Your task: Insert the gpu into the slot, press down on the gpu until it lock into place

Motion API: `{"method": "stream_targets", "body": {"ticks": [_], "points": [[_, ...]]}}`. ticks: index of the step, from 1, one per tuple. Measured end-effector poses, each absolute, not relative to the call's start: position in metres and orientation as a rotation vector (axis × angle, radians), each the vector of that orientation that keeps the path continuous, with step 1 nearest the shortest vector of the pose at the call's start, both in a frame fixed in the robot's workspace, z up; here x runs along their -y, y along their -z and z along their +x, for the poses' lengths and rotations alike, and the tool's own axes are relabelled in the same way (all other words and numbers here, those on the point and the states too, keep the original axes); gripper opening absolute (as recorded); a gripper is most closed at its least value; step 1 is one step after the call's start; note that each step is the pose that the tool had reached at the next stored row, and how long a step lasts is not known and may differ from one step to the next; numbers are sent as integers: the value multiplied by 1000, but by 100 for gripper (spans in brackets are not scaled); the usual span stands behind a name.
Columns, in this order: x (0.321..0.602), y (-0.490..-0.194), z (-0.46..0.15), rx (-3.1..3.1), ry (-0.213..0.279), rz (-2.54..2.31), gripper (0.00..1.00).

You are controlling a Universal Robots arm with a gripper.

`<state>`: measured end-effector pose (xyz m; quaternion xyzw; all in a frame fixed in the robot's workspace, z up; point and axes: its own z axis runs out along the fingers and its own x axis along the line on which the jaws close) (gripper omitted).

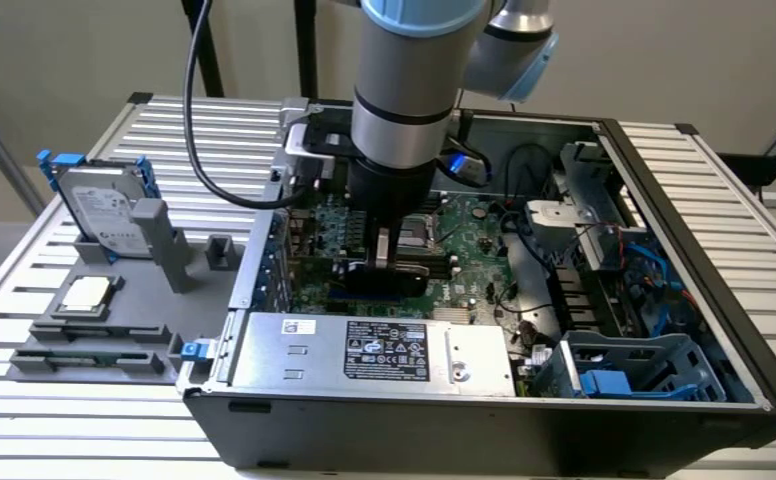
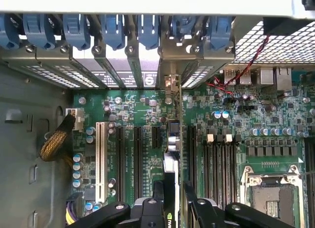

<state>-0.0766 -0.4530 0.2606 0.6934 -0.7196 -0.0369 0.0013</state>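
The arm reaches straight down into the open computer case (image 1: 708,390), and the gripper (image 2: 173,191) hangs right over the green motherboard (image 2: 231,114). Between the two black fingers (image 2: 158,191) sits the gpu (image 2: 171,176), seen edge-on from the wrist camera: a thin card standing upright, its narrow top edge running out from between the fingers toward the metal brackets at the back wall of the case. The fingers stand partly open, one on each flat side of the card, not yet gripping it. From the exterior view the card (image 1: 385,270) shows as a dark glossy slab just below the fingers, down among the board's parts. The slot (image 1: 361,297) peeks out as a sliver of blue right beneath the card's lower edge; whether the card is fully seated in it I cannot tell. Black expansion strips (image 2: 138,161) run parallel just beside the fingers, and a white one (image 2: 101,161) lies further off. Out on the counter (image 1: 41,420), well away from the fingers, a hard drive (image 1: 105,212) stands upright in a grey holder (image 1: 161,262).
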Motion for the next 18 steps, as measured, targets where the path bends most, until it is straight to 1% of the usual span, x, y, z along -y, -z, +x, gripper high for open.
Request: {"method": "stream_targets", "body": {"ticks": [17, 18], "points": [[453, -251, -77, 2236, 116, 2198, 26], [453, -250, -77, 2238, 117, 2200, 27]]}}
